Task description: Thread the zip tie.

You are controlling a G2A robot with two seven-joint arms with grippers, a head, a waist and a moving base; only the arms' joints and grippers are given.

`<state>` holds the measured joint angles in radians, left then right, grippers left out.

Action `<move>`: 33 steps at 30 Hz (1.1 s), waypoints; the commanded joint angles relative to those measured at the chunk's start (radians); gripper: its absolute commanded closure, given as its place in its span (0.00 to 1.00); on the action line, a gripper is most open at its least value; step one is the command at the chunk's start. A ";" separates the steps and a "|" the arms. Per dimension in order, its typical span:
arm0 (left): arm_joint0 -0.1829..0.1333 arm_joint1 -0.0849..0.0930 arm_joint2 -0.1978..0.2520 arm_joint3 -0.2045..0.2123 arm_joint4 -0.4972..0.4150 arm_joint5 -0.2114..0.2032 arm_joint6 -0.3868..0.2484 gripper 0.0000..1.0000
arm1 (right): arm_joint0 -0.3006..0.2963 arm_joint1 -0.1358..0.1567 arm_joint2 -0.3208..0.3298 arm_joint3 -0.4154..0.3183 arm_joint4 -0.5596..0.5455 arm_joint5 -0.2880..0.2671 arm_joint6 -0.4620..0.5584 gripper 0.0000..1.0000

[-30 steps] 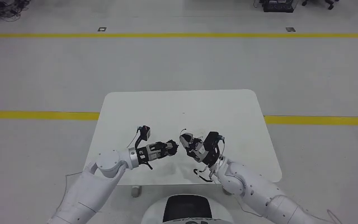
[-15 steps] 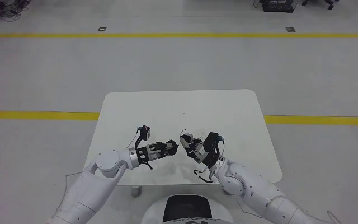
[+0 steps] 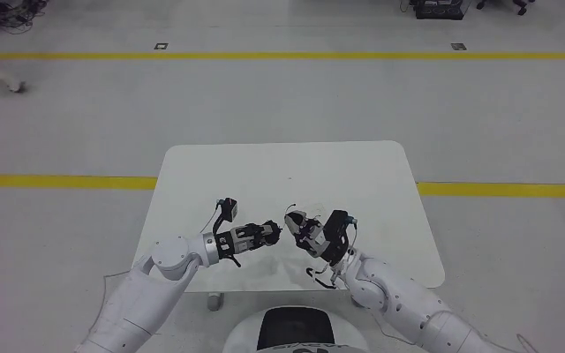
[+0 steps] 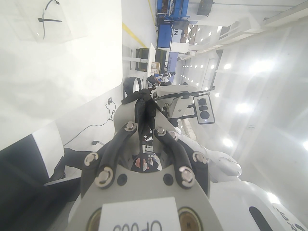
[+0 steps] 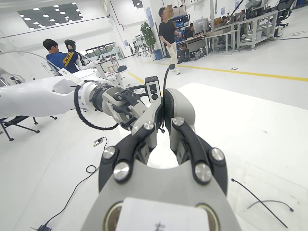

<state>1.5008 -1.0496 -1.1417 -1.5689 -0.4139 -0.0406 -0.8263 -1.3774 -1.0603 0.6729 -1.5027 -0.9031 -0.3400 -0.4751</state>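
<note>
Zip tie [image 5: 164, 82] is standing upright at lower centre of the top view. Right gripper [image 5: 164, 108] is clamping its strap, presumably to steady it. Left gripper [image 4: 144, 108], likewise clenched on the tie, is facing it tip-to-tip for threading.

A white table [image 3: 371, 176] with rounded corners is set on a pale floor [image 3: 282, 97]. Two yellow lines are painted across that floor, one far off [image 3: 265, 56] and one cut off by the table [image 3: 71, 182]. A clear plastic sheet [image 4: 68, 5] is laid flat on the table. A black cable [image 5: 72, 193] is trailed over the floor near a floor socket [image 5: 98, 142]. A potted plant [image 5: 147, 37] and a blue bin [image 5: 157, 54] are seen behind.
</note>
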 commanded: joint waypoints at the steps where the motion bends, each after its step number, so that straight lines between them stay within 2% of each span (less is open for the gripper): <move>1: 0.000 0.000 0.000 0.000 0.000 0.000 0.000 1.00 | 0.000 0.000 0.000 0.000 0.003 0.000 0.004 1.00; 33: 0.000 0.000 0.000 0.000 0.000 0.000 0.000 1.00 | 0.028 -0.001 -0.040 0.030 0.033 0.000 0.025 1.00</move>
<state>1.5008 -1.0496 -1.1417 -1.5689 -0.4139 -0.0406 -0.8263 -1.3501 -1.0613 0.6347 -1.4738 -0.8716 -0.3400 -0.4518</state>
